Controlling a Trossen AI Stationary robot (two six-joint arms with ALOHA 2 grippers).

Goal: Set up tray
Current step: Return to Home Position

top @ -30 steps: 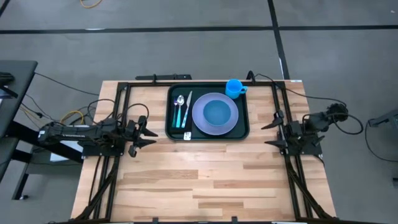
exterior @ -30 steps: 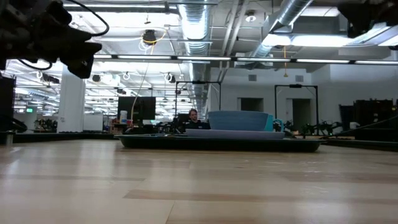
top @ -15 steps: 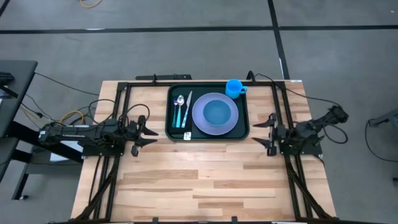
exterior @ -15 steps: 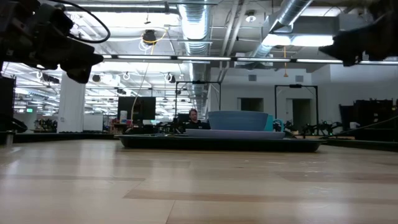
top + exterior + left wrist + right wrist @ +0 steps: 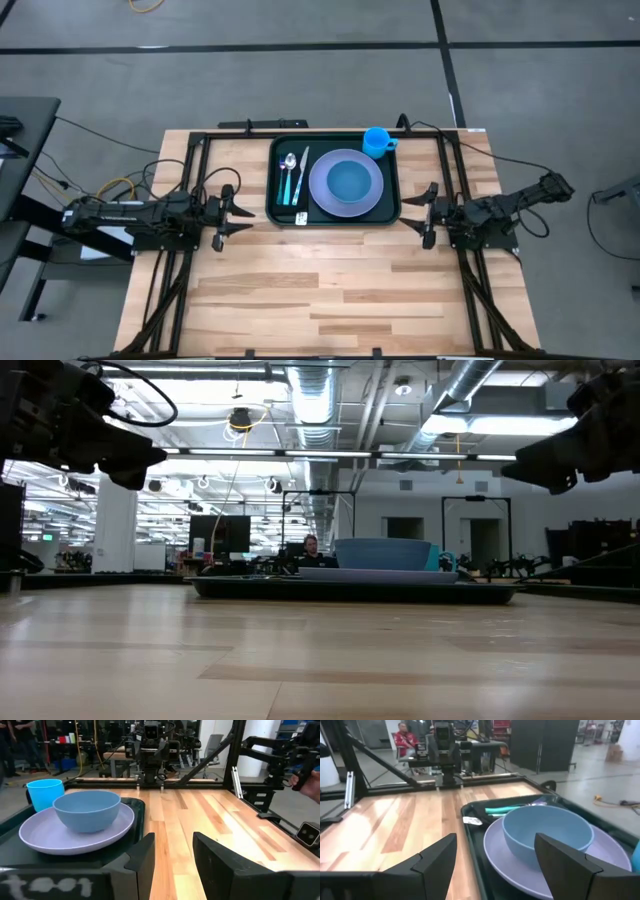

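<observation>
The dark green tray point(image 5: 392, 212) lies flat at the table's far middle. On it rests a lavender plate point(image 5: 320, 195) with a blue bowl point(image 5: 348, 181) standing in it. A spoon and a knife with teal handles point(image 5: 295, 178) lie left of the plate. A blue cup point(image 5: 376, 140) stands at the tray's far right corner. My left gripper point(image 5: 243, 216) hovers open left of the tray; its wrist view shows the gripper point(image 5: 172, 865) beside the plate point(image 5: 45, 837). My right gripper point(image 5: 415, 212) hovers open right of the tray, facing the bowl point(image 5: 547, 837).
A black metal frame point(image 5: 195, 160) runs along the table's sides and far edge. A flat black piece point(image 5: 275, 124) lies at the far edge. A small white tag point(image 5: 301, 218) sits at the tray's near rim. Bare wood point(image 5: 320, 290) fills the table's near half. A person sits in the room beyond point(image 5: 311, 547).
My right gripper has moved toward the table's left, closer to the tray's right rim, and has come down, staying open. The tray and everything on it have kept still.
</observation>
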